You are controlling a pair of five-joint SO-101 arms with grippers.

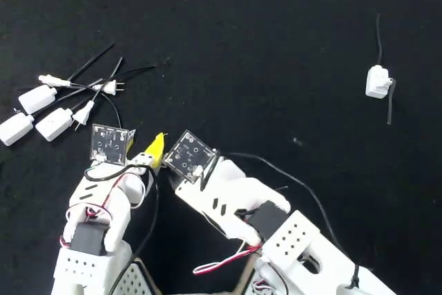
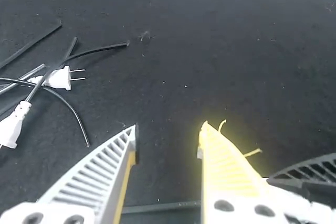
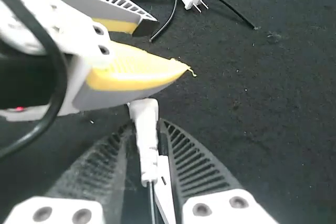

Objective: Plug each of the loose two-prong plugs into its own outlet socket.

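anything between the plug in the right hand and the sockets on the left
Yes. The left hand has its yellow finger directly in front of the plug held by the right hand, on the side toward the sockets. Loose plugs also lie beside those sockets.

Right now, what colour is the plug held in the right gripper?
White. The plug in the right gripper shows best in the right wrist view.

No legible txt, labels or nos. anywhere.
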